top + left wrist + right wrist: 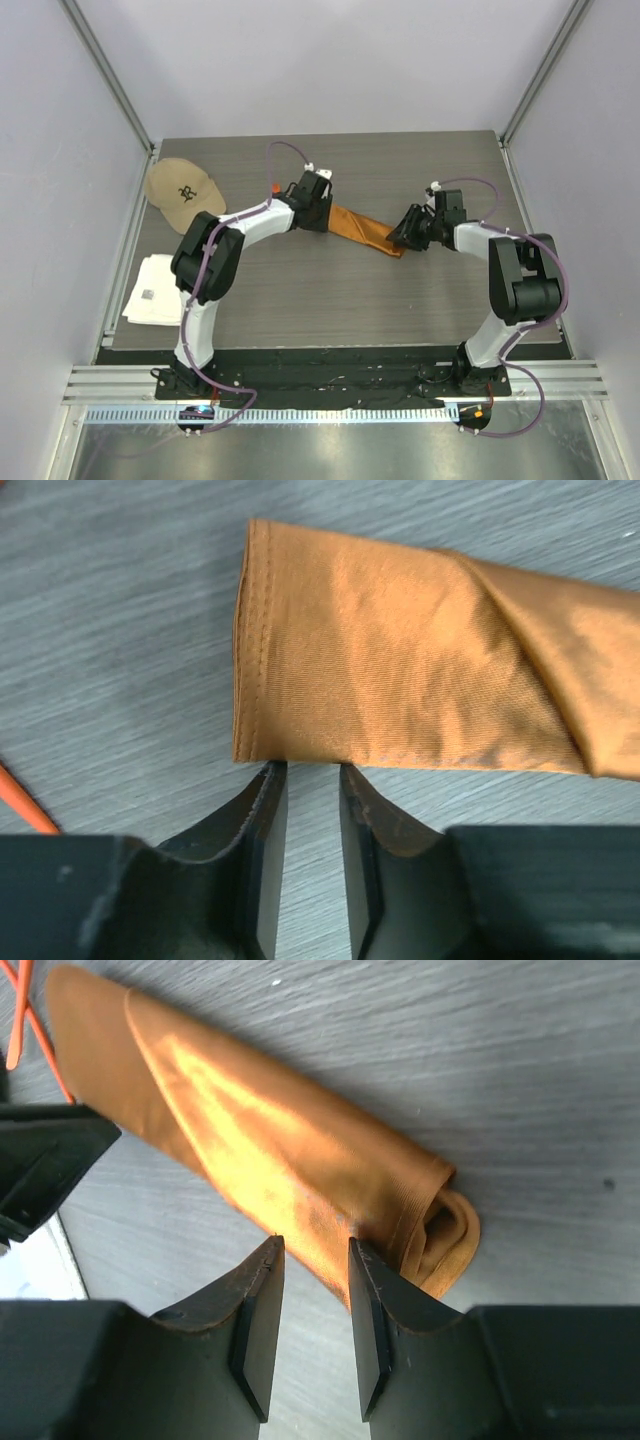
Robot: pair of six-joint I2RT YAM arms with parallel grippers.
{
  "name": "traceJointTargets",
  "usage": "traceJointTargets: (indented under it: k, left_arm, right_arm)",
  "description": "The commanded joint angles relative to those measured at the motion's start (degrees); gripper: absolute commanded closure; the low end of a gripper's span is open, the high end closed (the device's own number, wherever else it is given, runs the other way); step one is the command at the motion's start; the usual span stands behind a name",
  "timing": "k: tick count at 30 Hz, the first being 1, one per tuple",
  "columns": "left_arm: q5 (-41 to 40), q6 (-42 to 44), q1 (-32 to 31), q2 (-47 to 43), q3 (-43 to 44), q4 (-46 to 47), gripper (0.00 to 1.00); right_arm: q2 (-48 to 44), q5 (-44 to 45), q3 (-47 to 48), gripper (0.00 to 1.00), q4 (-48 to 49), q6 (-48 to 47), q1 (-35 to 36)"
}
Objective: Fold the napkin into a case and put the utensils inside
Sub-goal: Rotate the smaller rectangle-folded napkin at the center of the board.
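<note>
Soft, even light fills the overhead view, bright, with only faint shadows on the table [330, 290]. In the right wrist view a warm sheen glares along the napkin [270, 1150], and the right gripper [315, 1245] is slightly blurred nearest the lens. The left wrist view shows the weave sharply.

One folded napkin [365, 228], two orange utensils [25, 795], one tan cap [183, 190], one white towel [155, 290], two robot arms [215, 260]

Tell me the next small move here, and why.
Probably close the right gripper on the napkin at its near edge beside the open end: the jaws sit slightly apart over that edge, and a utensil lies outside it.
</note>
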Motion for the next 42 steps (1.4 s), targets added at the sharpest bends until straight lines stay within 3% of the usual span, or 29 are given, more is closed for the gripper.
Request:
traceJointTargets:
  k: [1, 8, 17, 24, 28, 34, 38, 39, 42]
  left_arm:
    - [2.7, 1.55, 0.25, -4.32, 0.92, -1.07, 0.65]
    - [11.41, -5.39, 0.59, -9.86, -2.95, 2.62, 0.61]
    - [12.39, -7.87, 3.94, -0.47, 1.26, 4.12, 0.69]
    - [10.63, -5.75, 4.02, -1.94, 0.39, 5.17, 0.69]
    - [10.63, -5.49, 4.29, -8.62, -0.23, 4.57, 0.51]
    - [10.01, -6.11, 8.66, -16.54, -0.84, -1.22, 0.27]
    - [10.89, -4.45, 13.16, -11.29, 8.08, -10.01, 0.29]
    - [11.41, -2.7, 13.77, -8.4, 10.21, -11.77, 0.38]
    - [14.92, 9.07, 13.87, -3.64, 18.12, -17.57, 0.4]
  right_arm:
    - [-6.01, 0.46, -0.32, 0.62, -0.09, -1.38, 0.08]
    - [-5.58, -3.49, 0.21, 0.62, 0.86, 0.2, 0.08]
    - [-2.59, -2.45, -3.66, 0.64, 6.14, 0.73, 0.08]
    - [-3.73, -0.07, -4.19, 0.63, 3.33, -1.03, 0.17]
    - [-6.36, 2.3, -4.19, 0.62, -0.18, -2.87, 0.17]
    - [-13.92, 7.04, -1.82, 0.39, -8.09, -5.33, 0.34]
    - [-16.38, 11.79, 1.34, 0.23, -11.79, -6.21, 1.4]
    - [-16.91, 12.76, 3.09, 0.19, -13.36, -6.39, 2.01]
    - [-17.61, 11.81, 5.65, 0.14, -15.13, -6.74, 3.06]
